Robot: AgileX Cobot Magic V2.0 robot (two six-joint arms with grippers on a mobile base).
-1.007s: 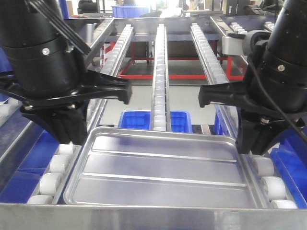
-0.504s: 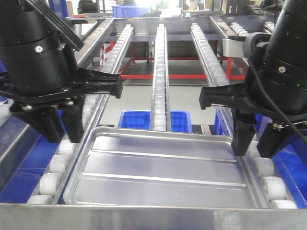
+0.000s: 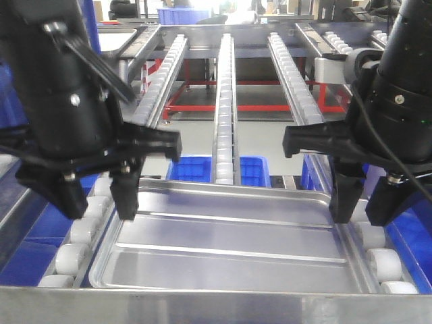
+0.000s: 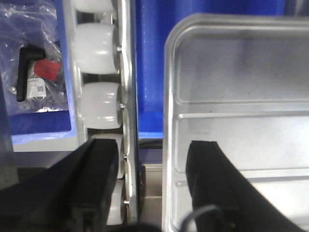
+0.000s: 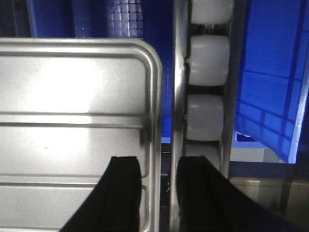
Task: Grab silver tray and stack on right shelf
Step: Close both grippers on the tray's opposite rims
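The silver tray point(image 3: 229, 246) lies flat with its two ribs on the white roller rails of the near shelf point(image 3: 224, 101), just behind the flat steel front lip point(image 3: 216, 307). My left gripper point(image 3: 98, 202) is open and straddles the tray's left rim point(image 4: 170, 145): one finger stands over the tray floor, the other over the rollers point(image 4: 99, 104); this gripper point(image 4: 152, 164) holds nothing. My right gripper point(image 3: 361, 206) is open across the tray's right rim point(image 5: 153, 121), its gap narrower. In the right wrist view that gripper point(image 5: 159, 179) has one finger inside the tray and one over the roller rail point(image 5: 205, 116).
Blue bins sit under the shelf point(image 3: 202, 169) and at the right point(image 5: 270, 96). A blue bin at the left holds a clear bag with a black part and red label point(image 4: 34, 63). A red floor frame point(image 3: 202, 104) lies beyond. Further roller shelves flank both sides.
My left gripper has come down and inward from above the left rail to straddle the tray's left rim. The right gripper has stayed at about the same height over the right rim. The tray has not moved.
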